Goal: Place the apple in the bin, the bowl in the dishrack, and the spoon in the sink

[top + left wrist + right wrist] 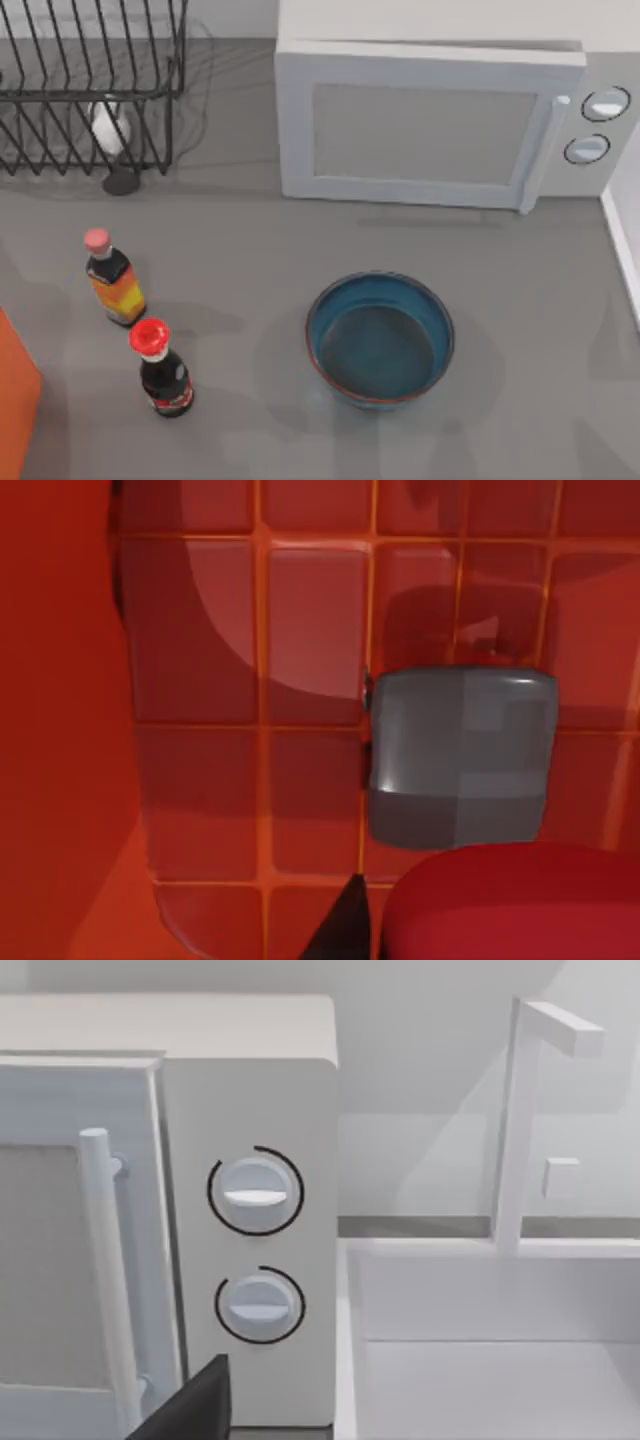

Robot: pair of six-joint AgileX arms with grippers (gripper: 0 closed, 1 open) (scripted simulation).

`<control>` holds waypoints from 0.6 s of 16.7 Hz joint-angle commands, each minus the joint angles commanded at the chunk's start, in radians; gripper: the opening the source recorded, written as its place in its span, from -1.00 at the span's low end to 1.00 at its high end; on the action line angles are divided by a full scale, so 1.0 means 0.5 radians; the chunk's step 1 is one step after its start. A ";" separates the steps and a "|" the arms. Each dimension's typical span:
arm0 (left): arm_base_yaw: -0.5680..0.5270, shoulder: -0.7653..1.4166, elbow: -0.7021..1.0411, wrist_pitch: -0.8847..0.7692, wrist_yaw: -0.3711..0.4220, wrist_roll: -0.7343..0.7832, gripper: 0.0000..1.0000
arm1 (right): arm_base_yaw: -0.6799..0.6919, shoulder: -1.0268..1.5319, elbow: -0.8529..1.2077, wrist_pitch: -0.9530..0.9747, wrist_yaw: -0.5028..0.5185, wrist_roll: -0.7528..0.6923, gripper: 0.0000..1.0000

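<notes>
Item 1, apple (510, 900): I am seeing it as a red curve over the bin (200, 780) floor, just beside a grey pad of the left gripper (465, 825). I am judging it light, firm and slippery. I cannot tell whether either arm's fingers are apart or together.

Item 2, bowl (380, 338): it is sitting upright mid-desk, well apart from the dishrack (90, 90). I am judging it stiff and glossy, best pinched at the rim.

The right gripper (190, 1405) is facing the microwave (250, 1210) and sink (480, 1360).

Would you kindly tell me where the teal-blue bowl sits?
The round teal-blue bowl sits right of centre in the top view, before the white microwave.
</notes>
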 joint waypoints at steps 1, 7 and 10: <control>0.000 0.000 0.000 0.000 0.000 0.000 -1.00 | 0.000 0.000 0.000 0.000 0.000 0.000 1.00; 0.000 0.000 0.000 0.000 0.000 0.000 -0.40 | 0.000 0.000 0.000 0.000 0.000 0.000 1.00; 0.000 0.000 0.000 0.000 0.000 0.000 0.06 | 0.000 0.000 0.000 0.000 0.000 0.000 1.00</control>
